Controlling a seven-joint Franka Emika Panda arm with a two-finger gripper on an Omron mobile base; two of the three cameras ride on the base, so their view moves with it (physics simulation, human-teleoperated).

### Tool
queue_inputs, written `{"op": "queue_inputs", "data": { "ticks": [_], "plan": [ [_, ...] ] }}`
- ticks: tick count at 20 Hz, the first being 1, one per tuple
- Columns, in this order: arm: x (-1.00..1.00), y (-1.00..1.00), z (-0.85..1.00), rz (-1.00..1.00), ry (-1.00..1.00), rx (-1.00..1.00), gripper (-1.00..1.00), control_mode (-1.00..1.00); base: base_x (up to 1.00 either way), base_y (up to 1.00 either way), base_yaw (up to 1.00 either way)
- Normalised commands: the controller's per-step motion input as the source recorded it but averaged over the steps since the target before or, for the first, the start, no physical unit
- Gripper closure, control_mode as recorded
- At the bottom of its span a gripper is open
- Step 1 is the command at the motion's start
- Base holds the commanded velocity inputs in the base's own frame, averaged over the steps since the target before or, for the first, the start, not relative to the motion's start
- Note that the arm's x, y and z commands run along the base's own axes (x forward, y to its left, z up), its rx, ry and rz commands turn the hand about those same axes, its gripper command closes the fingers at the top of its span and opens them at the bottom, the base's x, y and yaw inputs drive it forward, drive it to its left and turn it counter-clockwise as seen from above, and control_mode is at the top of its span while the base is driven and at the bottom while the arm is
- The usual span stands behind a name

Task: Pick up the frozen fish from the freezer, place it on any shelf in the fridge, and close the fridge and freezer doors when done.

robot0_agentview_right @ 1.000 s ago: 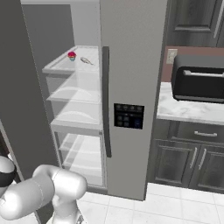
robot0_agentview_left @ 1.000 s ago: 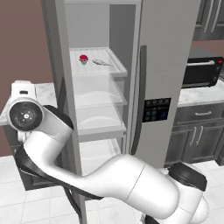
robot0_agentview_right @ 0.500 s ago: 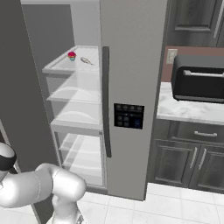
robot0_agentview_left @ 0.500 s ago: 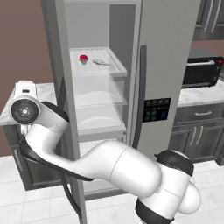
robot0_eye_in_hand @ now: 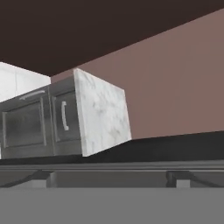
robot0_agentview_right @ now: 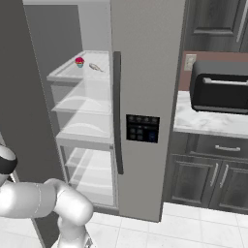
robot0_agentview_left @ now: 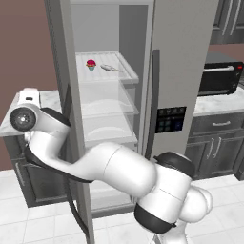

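Swinging further left since a second ago, your arm has carried its wrist out past the open door toward the side worktop, away from the shelves. Nothing else differs: the frozen fish lies beside the cupcake on the top shelf, up and right of your end effector (fingers spread wide, empty).

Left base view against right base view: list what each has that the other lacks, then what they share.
Left base view: the marble counter left of the open door. Right base view: a wall outlet left of the black oven. Shared: cupcake and frozen fish on the top glass shelf, control panel on the shut door.
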Motion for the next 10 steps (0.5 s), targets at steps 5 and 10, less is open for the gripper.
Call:
{"op": "queue_inputs", "data": {
  "ticks": [5,10],
  "plan": [
    [0.43,0.00,-0.25,-0.09,0.00,0.00,-1.00,-1.00,0.00,0.00,0.00],
    [0.09,-0.19,-0.11,-0.08,-0.06,0.00,-1.00,-1.00,0.00,0.00,0.00]
  ]
}}
